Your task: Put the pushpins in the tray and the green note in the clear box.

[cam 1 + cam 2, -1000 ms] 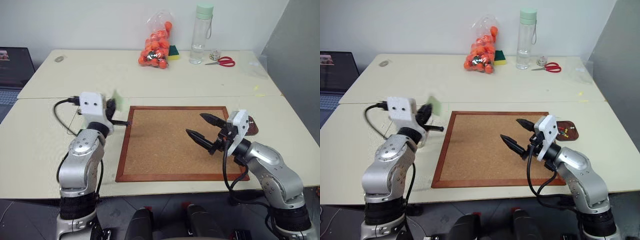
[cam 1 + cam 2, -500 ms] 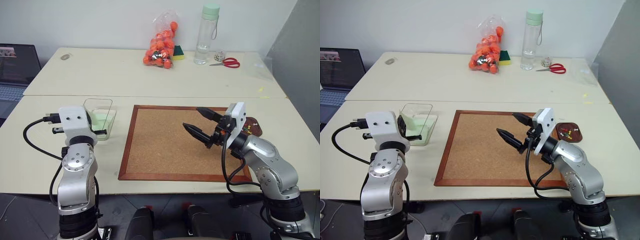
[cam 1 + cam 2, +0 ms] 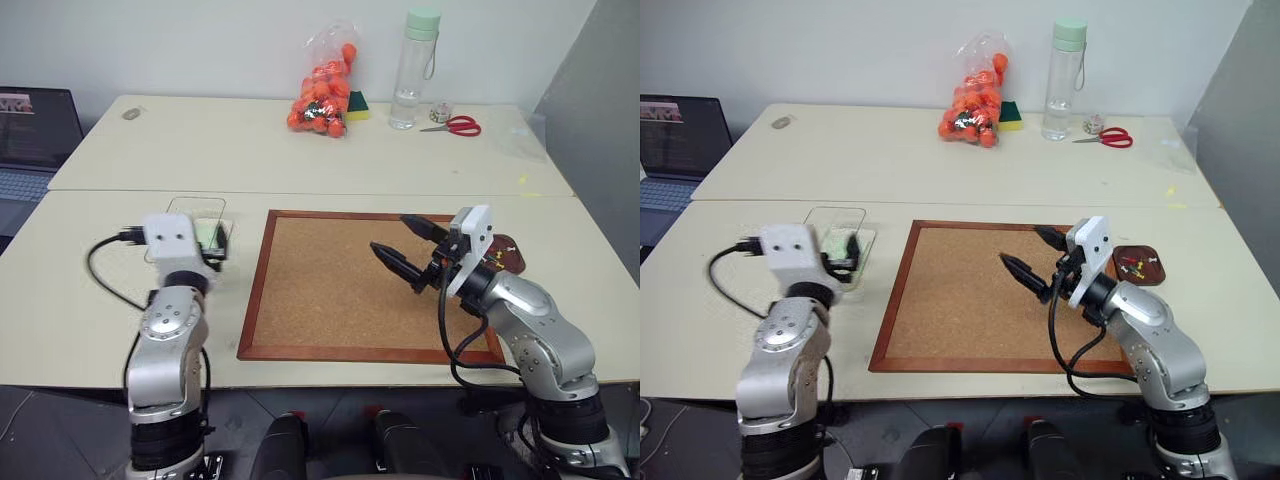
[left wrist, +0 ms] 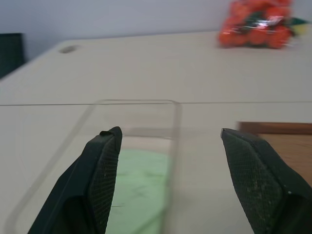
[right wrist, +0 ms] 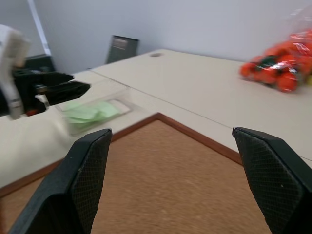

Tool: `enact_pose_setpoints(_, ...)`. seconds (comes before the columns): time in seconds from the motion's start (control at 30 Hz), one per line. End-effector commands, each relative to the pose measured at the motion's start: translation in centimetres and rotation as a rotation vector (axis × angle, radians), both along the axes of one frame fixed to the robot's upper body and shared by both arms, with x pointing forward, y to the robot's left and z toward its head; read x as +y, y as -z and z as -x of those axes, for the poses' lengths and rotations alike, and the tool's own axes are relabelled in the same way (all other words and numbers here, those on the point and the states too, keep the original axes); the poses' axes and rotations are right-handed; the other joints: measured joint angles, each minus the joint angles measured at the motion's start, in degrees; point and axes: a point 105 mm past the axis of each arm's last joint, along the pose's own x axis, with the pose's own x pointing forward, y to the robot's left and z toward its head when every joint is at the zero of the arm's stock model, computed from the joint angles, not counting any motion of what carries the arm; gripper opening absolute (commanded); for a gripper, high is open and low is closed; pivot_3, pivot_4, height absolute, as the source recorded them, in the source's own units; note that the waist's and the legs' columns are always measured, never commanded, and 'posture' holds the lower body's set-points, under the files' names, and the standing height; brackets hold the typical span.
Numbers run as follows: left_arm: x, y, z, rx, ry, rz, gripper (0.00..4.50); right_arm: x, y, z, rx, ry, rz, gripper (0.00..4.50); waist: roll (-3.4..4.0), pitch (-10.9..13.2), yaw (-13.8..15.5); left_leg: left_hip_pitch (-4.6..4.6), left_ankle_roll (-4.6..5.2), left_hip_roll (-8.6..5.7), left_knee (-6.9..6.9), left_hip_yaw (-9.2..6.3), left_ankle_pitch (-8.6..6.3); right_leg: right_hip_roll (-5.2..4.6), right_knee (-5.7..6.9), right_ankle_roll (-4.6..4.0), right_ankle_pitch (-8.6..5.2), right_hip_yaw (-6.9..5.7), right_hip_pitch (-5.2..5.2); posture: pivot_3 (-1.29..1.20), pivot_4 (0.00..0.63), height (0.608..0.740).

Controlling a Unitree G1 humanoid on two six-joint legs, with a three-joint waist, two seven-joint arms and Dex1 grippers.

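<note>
Corkboard (image 3: 365,285) lies between clear box (image 3: 838,243) and tray (image 3: 1137,264).

We've got both silver arms stretched forward and bent at the elbow. Our left black two-fingered gripper (image 4: 168,183) points straight ahead, roughly level, fingers (image 4: 100,180) spread apart with nothing between them. Our right black two-fingered gripper (image 3: 408,250) angles in toward the left, fingers (image 5: 85,183) wide apart, also holding nothing.
</note>
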Motion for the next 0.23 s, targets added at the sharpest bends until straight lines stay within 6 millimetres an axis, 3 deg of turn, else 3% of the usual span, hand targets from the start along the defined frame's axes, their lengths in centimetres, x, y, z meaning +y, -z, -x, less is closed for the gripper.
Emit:
enact_pose_setpoints(0.03, -3.3, 0.3, 0.6, -0.008, 0.156, 0.005, 3.34, -2.1, 0.7, -1.0, -0.008, 0.246, 0.023, 4.22, 0.0, 0.0, 0.0, 0.0, 0.0, 0.01, -0.01, 0.0, 0.0, 0.0, 0.0, 0.0, 0.0, 0.01, -0.01, 0.0, 0.15, 0.74)
enact_pose_setpoints(0.23, -6.4, 3.3, 2.2, 0.051, 0.272, 0.097, 3.34, -3.6, 3.6, -1.1, 0.065, 0.5, 0.081, 4.22, 0.02, 0.0, -0.2, 0.03, 0.0, 0.05, -0.06, 0.0, 0.0, 0.01, 0.05, -0.04, -0.02, 0.09, -0.07, 0.0, 0.15, 0.74)
